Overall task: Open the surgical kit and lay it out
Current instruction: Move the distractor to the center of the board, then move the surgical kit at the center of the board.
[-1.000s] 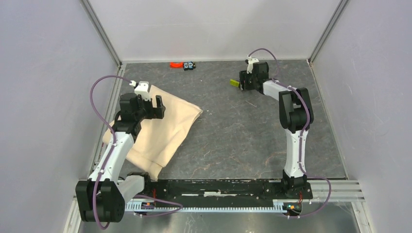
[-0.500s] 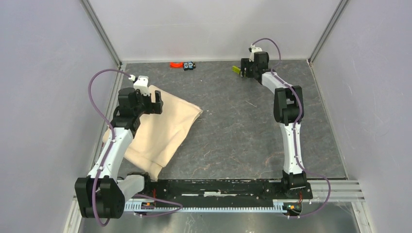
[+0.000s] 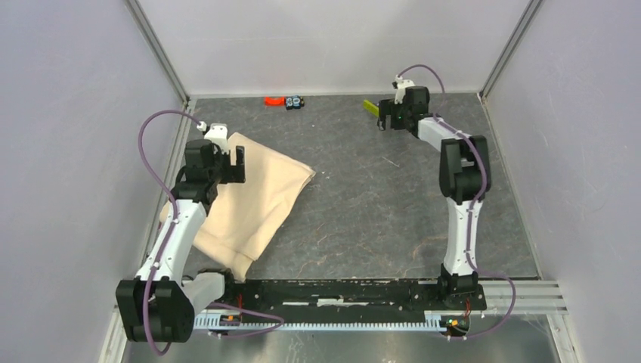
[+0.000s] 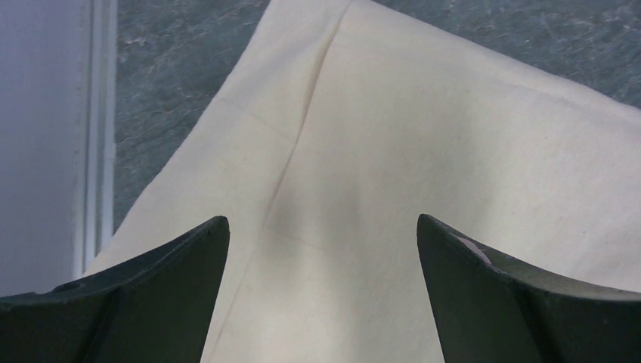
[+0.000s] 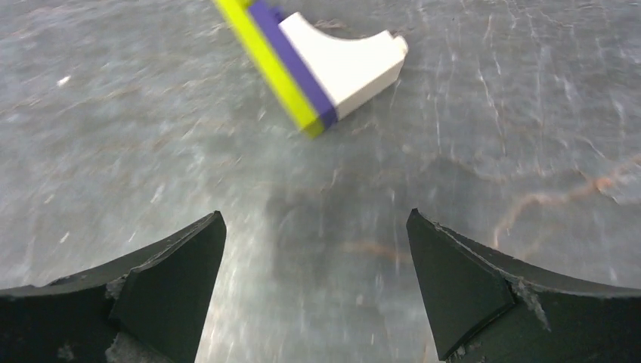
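Cloth wrap [image 3: 249, 204]: beige, folded, at the left — soft, limp, probably light.
Your hold: pinch a corner or folded edge, not the flat middle.
Left gripper [image 4: 321, 221]: spread above the wrap.
Right gripper [image 5: 314, 215]: spread, empty — far right, by a yellow-green and white block [image 5: 317, 68].

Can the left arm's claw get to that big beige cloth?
Probably yes. The left claw hangs open right above the beige cloth, and nothing lies between them.
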You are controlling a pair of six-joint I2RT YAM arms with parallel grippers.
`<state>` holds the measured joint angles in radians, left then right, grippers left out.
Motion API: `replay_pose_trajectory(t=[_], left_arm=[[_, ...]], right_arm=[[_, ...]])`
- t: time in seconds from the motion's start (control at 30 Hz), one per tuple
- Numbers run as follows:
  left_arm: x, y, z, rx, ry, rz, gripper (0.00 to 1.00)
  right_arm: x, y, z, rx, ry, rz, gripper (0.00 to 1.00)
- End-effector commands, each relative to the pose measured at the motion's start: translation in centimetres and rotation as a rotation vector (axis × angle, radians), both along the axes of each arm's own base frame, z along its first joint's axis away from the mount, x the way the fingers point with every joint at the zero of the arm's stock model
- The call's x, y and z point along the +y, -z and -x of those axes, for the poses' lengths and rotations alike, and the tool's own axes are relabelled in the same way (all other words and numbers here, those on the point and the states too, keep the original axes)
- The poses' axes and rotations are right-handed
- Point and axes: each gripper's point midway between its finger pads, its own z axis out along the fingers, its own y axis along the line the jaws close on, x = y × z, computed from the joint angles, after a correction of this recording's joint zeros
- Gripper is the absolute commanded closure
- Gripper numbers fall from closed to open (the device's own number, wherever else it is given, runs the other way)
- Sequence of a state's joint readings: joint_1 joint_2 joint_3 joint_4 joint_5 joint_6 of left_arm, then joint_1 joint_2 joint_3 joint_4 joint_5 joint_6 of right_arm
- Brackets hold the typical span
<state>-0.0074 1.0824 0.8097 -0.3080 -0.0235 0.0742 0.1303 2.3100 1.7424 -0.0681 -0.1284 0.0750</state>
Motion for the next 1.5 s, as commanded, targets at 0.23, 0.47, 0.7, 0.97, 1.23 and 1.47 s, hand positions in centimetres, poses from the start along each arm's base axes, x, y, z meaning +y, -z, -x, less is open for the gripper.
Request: replay_pose_trajectory(t=[0.23, 0.47, 0.7, 0.97, 1.23, 1.47], left_arm=[[7.8, -2.2, 6.8, 0.144, -0.163, -0.188, 0.00], [10.5, 0.2, 11.2, 0.321, -0.213, -0.126, 0.00], [13.4, 1.3, 13.8, 0.388, -0.307, 0.086, 0.00], [15.1, 4.2, 14.1, 0.453, -0.368, 0.263, 0.00], [15.7, 6.8, 12.5, 0.472, -0.364, 0.398, 0.00], [15.8, 8.4, 10.7, 0.476, -0.361, 0.493, 0.00]], right_arm=[[5.4, -13.8, 10.6, -0.266, -0.283, -0.043, 0.02], [16.1, -14.6, 15.1, -0.262, -0.567, -0.056, 0.02], [24.1, -13.9, 17.2, -0.242, -0.771, -0.043, 0.02], [29.2, -12.4, 18.6, -0.152, -0.880, -0.196, 0.02], [32.7, -9.9, 19.8, -0.025, -0.941, -0.323, 0.02], [33.8, -7.2, 20.8, 0.091, -0.955, -0.402, 0.02]])
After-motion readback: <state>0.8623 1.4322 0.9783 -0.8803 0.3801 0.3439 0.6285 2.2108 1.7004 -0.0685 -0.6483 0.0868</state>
